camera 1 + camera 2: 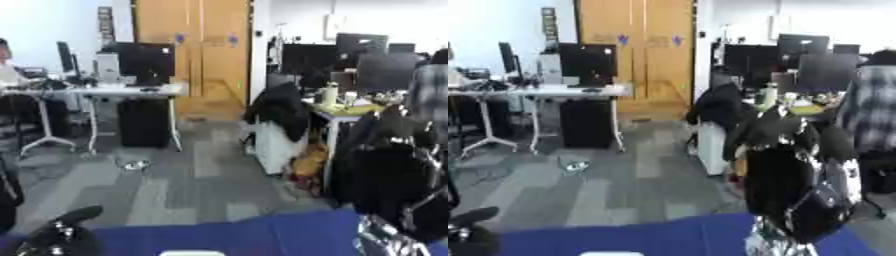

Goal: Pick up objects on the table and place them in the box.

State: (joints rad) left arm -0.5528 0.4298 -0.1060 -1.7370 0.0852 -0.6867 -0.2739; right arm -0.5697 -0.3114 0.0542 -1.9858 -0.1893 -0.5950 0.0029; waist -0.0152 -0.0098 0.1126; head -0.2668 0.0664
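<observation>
Right hand (794, 175): black w/ silver joints, raised above blue tabletop's (262, 235) right edge; fingers can't tell.
Left hand (61, 235): lower-left corner, fingers can't tell.
White object (191, 253): near edge, cut off.

Little of the task's own things showed, because the camera looked out across the room. Of the table (262, 235) only the far edge appeared along the bottom of the views, covered in dark blue. At the very bottom edge, on that blue surface, a small pale white shape (191, 253) with a rounded top just showed; what it was could not be told. It lay left of the middle, cut off by the frame. No other objects could be made out on the blue strip.
</observation>
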